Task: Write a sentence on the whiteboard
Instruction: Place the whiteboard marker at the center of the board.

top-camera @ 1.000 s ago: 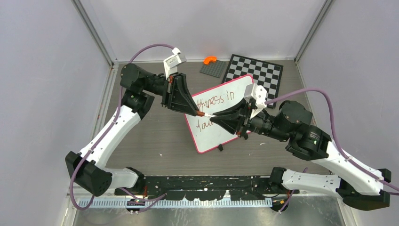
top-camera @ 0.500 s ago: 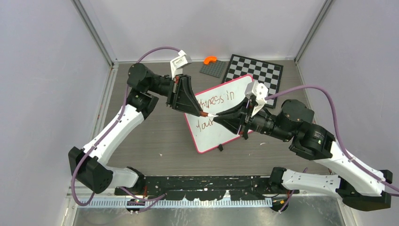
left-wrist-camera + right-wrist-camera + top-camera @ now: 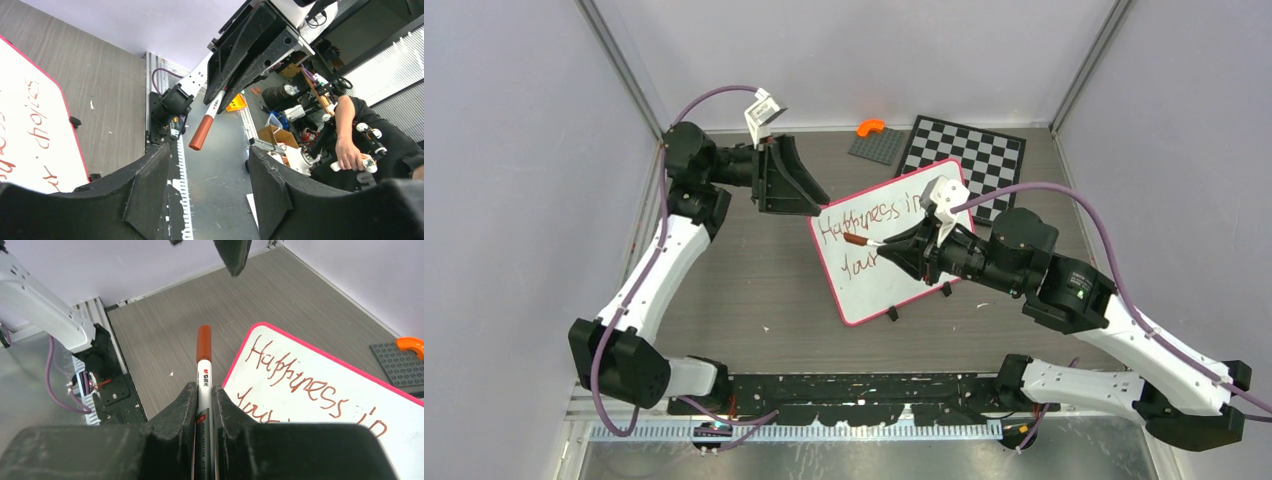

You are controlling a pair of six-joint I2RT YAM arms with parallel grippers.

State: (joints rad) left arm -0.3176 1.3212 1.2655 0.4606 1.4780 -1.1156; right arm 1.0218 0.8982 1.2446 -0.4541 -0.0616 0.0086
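The whiteboard point(image 3: 879, 292) lies tilted at mid-table, pink-framed, with the sentence point(image 3: 869, 215) in red-brown marker; "Happiness in" and part of a second line show. My right gripper point(image 3: 894, 247) hovers over the board, shut on a white marker point(image 3: 864, 241) whose red-brown cap points left. The right wrist view shows the marker point(image 3: 203, 355) pinched between the fingers point(image 3: 182, 405), beside the sentence point(image 3: 300, 382). My left gripper point(image 3: 811, 205) stands open at the board's far left corner, apart from the cap. In its wrist view the marker point(image 3: 204, 130) hangs beyond the empty jaws, and "choices" point(image 3: 42, 120) shows.
A black-and-white chessboard point(image 3: 969, 150) lies behind the whiteboard at the back right. Next to it is a grey studded plate point(image 3: 876, 148) with an orange piece point(image 3: 870, 127). Metal rails and grey walls bound the table on the left, back and right.
My left gripper opened, released the marker's capped end and drew back up-left, uncovering the start of "Happiness". The right gripper kept the marker and shifted slightly left.
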